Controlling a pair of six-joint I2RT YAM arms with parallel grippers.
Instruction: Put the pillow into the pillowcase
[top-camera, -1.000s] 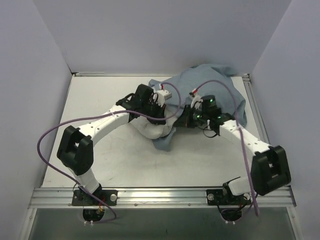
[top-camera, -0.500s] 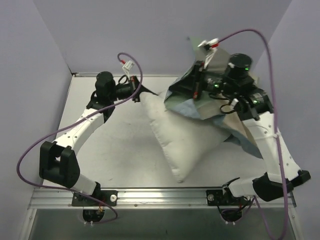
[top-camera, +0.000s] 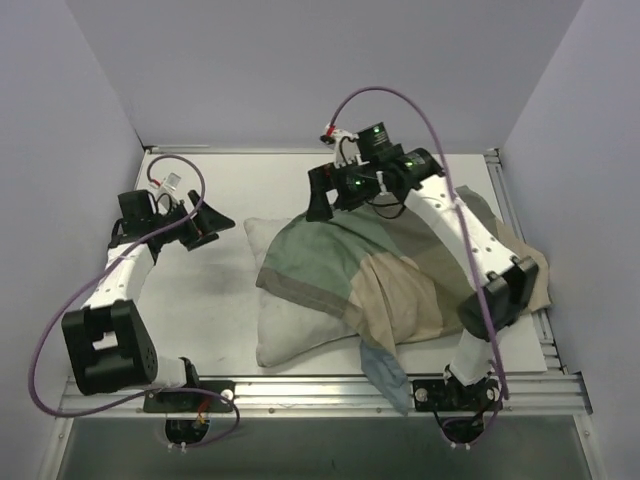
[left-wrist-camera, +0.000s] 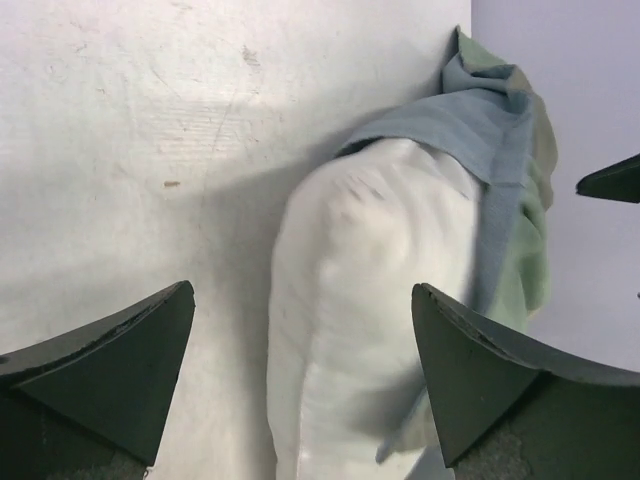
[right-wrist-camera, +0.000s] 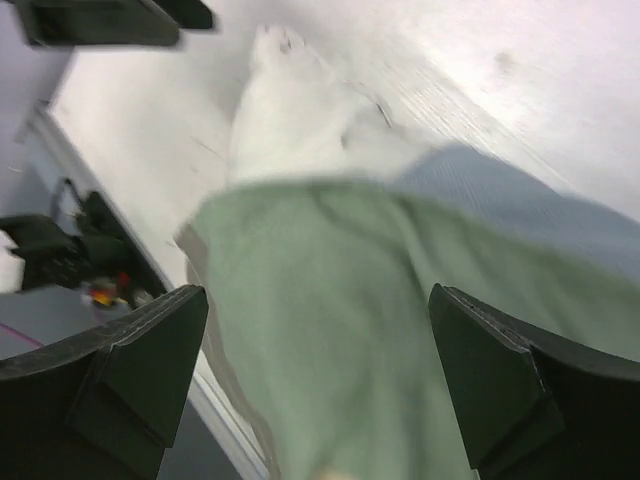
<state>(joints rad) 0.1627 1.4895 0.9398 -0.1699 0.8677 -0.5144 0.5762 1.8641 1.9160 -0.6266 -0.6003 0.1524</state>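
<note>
The white pillow (top-camera: 290, 325) lies flat in the middle of the table, its left and near parts bare. The pillowcase (top-camera: 330, 262), green, tan and blue-grey, covers its far and right parts and trails to the table's front edge; I cannot tell how much of the pillow is inside it. My left gripper (top-camera: 207, 226) is open, left of the pillow and apart from it; its wrist view shows the pillow (left-wrist-camera: 365, 300) end-on with the pillowcase (left-wrist-camera: 505, 140) round its far end. My right gripper (top-camera: 322, 196) hangs open above the pillowcase's (right-wrist-camera: 330, 330) green panel, holding nothing.
A metal rail (top-camera: 320, 392) runs along the near edge of the table and another (top-camera: 512, 215) along the right side. Lilac walls close in the left, back and right. Purple cables loop off both arms.
Both grippers have opened and let go. The raised pillowcase and the pillow have dropped flat on the table. My left arm drew back to the left; my right arm swung left over the cloth.
</note>
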